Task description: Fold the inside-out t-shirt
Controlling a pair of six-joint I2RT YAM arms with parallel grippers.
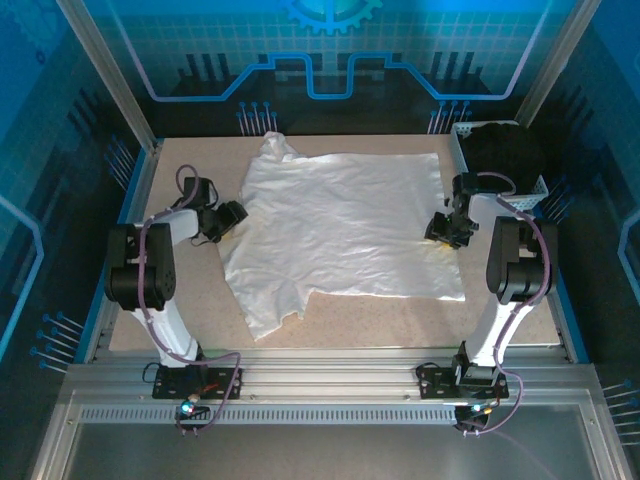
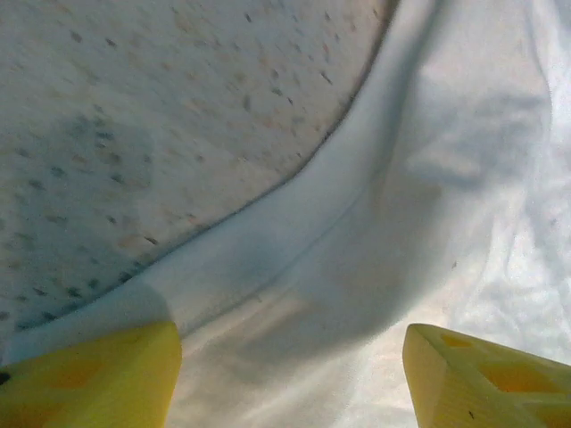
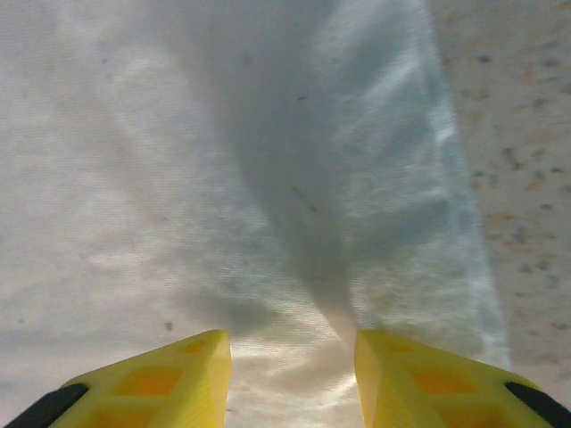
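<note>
T-shirt [image 1: 340, 235] lies spread out, wrinkled, on the middle of the table [image 1: 400, 322]. Both sleeves are on the left side: one bunched at the far left corner, one trailing toward the near left. The straight edge is on the right.

Left gripper [image 1: 230, 218] sits at the shirt's left edge, between the two sleeves. In the left wrist view, the left gripper [image 2: 290, 383] has its jaws part open and holding nothing, and the yellow fingers [image 2: 89, 379] sit at the bottom corners. The stitched edge of the t-shirt [image 2: 428, 178] curves across between them. Speckled table [image 2: 134, 107] shows on the upper left.

Right gripper [image 1: 443, 230] sits on the shirt's right edge, about halfway along it. In the right wrist view, the right gripper [image 3: 293, 383] has its jaws part open, a narrower gap than the left. Its fingers [image 3: 428, 383] are low over the t-shirt [image 3: 178, 178]. A raised ridge of cloth runs down into the gap and meets the inner corner of the right-hand finger. The jaws are not closed on it. Table [image 3: 517, 134] shows along the right.

A white basket [image 1: 462, 140] at the far right corner of the table holds a black garment [image 1: 505, 152], just beyond the shirt's far right corner.
</note>
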